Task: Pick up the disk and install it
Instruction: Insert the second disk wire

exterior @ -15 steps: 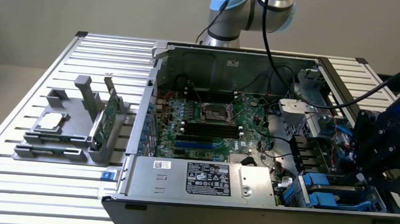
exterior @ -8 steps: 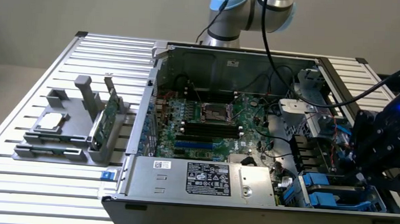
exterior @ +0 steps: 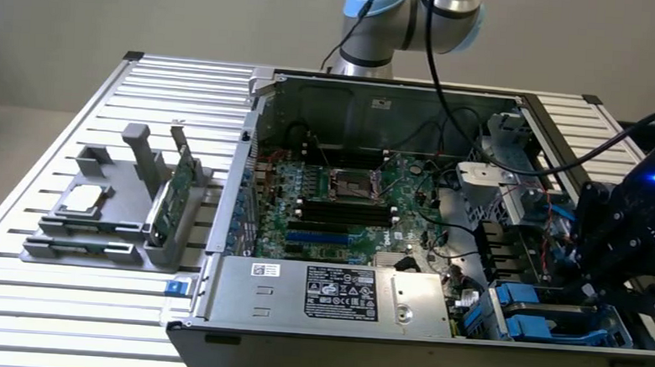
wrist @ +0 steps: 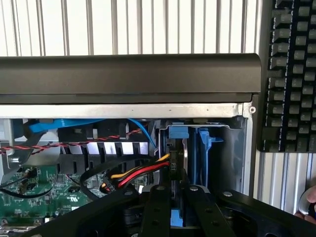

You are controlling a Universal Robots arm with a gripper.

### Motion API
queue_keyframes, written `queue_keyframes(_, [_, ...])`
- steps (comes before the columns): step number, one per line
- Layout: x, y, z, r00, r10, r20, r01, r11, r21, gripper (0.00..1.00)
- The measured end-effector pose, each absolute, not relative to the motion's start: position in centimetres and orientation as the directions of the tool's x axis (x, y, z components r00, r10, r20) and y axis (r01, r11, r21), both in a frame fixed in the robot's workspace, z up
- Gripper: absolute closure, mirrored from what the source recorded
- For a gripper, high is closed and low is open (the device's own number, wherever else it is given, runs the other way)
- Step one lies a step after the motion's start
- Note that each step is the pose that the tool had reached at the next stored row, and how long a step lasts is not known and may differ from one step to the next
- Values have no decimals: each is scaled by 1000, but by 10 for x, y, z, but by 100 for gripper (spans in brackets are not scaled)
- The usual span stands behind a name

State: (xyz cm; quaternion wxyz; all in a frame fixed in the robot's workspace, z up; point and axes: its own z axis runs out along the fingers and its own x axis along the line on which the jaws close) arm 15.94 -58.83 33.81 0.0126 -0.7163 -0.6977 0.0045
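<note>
Inside the case's drive bay, closed jaws grip the blue-framed disk [wrist: 183,158] standing on edge.

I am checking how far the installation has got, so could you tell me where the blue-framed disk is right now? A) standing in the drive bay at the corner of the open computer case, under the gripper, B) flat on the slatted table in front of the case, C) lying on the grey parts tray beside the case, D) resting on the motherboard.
A: the disk stands upright in the drive bay, directly beneath the gripper.
</note>
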Motion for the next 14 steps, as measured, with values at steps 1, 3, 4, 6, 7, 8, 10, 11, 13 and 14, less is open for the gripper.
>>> queue_keyframes(1, [158,-588,338,26,1000,11,999,-26,-22,83])
queue_keyframes(3, [157,-588,338,26,1000,11,999,-26,-19,83])
queue_keyframes(4, [157,-588,337,26,1000,12,999,-26,-18,83])
queue_keyframes(6, [157,-587,337,26,1000,11,1000,-26,-15,83])
queue_keyframes(7, [157,-587,337,26,1000,11,1000,-26,-13,83])
queue_keyframes(8, [156,-587,336,26,1000,12,1000,-26,-12,83])
queue_keyframes(10, [156,-587,336,26,1000,12,1000,-26,-10,83])
queue_keyframes(11, [156,-587,336,26,1000,12,1000,-26,-9,83])
queue_keyframes(13, [155,-587,336,26,1000,11,1000,-26,-8,83])
queue_keyframes(14, [155,-587,336,26,1000,12,1000,-26,-8,83])
